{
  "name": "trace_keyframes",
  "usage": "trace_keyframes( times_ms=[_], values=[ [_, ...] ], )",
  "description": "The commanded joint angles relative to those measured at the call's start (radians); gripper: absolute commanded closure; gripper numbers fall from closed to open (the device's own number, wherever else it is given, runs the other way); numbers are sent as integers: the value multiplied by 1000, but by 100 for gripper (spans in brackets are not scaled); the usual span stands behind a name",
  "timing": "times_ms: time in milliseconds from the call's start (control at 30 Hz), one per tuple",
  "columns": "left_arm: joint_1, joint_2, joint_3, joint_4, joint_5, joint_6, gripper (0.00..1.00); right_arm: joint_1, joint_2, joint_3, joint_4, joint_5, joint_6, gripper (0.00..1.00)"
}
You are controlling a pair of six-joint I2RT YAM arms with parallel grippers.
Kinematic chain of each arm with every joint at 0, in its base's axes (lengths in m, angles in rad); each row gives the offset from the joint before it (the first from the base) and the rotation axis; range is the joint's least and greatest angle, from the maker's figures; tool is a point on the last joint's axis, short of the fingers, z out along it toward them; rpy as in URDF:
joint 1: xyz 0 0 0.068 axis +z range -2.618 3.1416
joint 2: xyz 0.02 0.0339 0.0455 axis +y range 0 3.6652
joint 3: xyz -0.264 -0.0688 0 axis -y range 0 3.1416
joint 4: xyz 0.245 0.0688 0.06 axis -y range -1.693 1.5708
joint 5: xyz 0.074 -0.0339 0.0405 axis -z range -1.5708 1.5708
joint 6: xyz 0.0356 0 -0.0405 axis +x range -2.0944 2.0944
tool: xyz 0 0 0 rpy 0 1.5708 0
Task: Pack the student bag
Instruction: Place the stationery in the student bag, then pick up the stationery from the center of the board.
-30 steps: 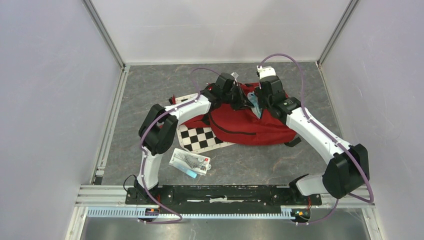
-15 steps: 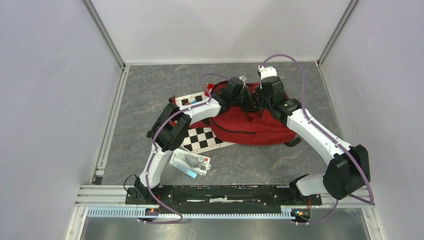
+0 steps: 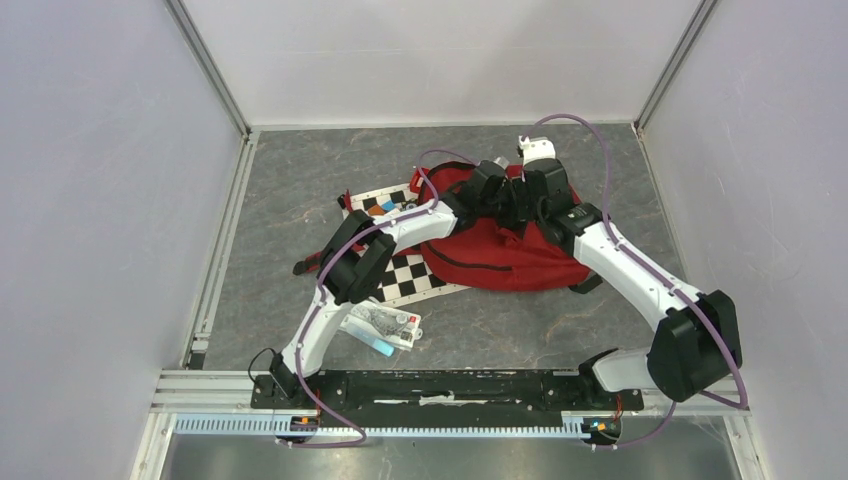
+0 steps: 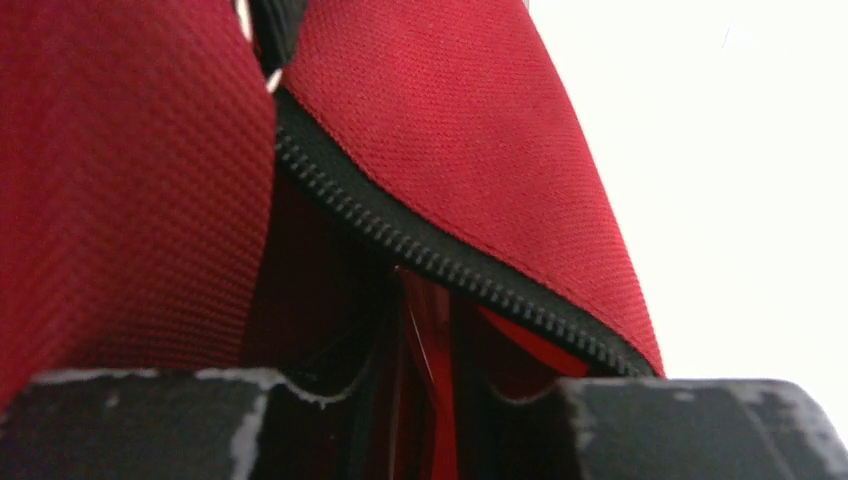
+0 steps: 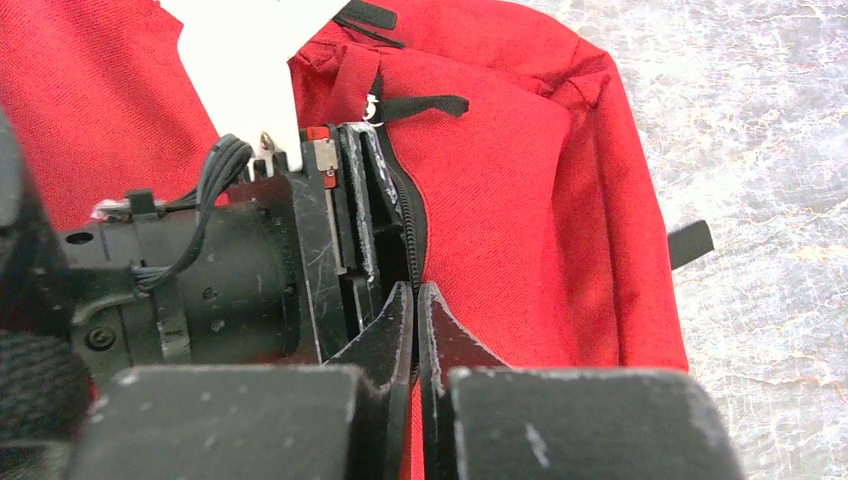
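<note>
The student bag [image 3: 500, 255] is a red backpack lying mid-table. My right gripper [image 3: 527, 197] is shut on the bag's zipper edge at its top; in the right wrist view [image 5: 415, 300] red fabric [image 5: 520, 200] sits pinched between the closed fingers. My left gripper [image 3: 498, 188] is right beside it, its black body [image 5: 250, 270] filling the left of that view. In the left wrist view the left gripper [image 4: 425, 400] has its jaws apart and reaches into the dark opening under the black zipper [image 4: 450, 262]. A red fold lies between the fingers; I cannot tell whether they touch it.
A checkerboard [image 3: 400, 278] lies partly under the bag's left side. A clear plastic packet [image 3: 380, 325] lies nearer the arm bases. Small coloured items sit on the checkerboard behind the left arm. A black strap [image 3: 587, 284] sticks out at the bag's right.
My left arm has swung right, bringing its gripper from the bag's top left into the opening beside the right gripper. The pale blue item seen before in the bag's opening is now out of sight. The right gripper stayed in place.
</note>
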Motion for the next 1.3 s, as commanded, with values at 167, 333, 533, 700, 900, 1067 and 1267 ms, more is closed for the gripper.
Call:
trace_keyframes(
  times_ms=[167,333,533,700,900,1067,1267],
  values=[
    [15,-204,-105,-121,-114,176,51,-30,-89,-48,60,11,25,100],
    [31,-364,-244,-130,-200,267,33,-44,-119,-62,52,-7,34,100],
    [53,-569,-387,-163,-358,379,9,-53,-141,-96,51,-14,28,100],
    [93,-748,-529,-224,-420,411,0,-64,-151,-135,48,-35,32,100],
    [144,-946,-699,-361,-440,375,0,-66,-162,-151,50,-65,30,100],
    [204,-1100,-856,-576,-524,260,0,-67,-168,-150,50,-71,26,92],
    [368,-1224,-1023,-710,-441,198,0,-67,-167,-154,50,-83,24,90]
  ],
)
